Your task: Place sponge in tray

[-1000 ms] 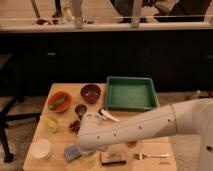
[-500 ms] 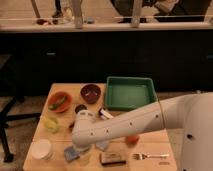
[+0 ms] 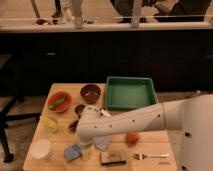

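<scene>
The sponge [image 3: 72,152], a small blue-grey block, lies flat near the front left of the wooden table. My gripper [image 3: 85,148] hangs down from the white wrist and stands open right beside the sponge's right edge, with nothing held. The arm [image 3: 135,122] reaches in from the right across the table's middle. The green tray [image 3: 148,93] sits at the back right of the table with nothing in it.
A pale cloth [image 3: 103,144] and a brown-and-tan block [image 3: 113,159] lie just right of the gripper. A fork [image 3: 150,156], a red-orange item [image 3: 131,138], a white cup [image 3: 41,149], a yellow-green object [image 3: 50,124], an orange plate [image 3: 58,101] and a dark red bowl [image 3: 91,93] share the table.
The arm has swung left and lowered, bringing the gripper down next to the sponge. The sponge and tray have not moved.
</scene>
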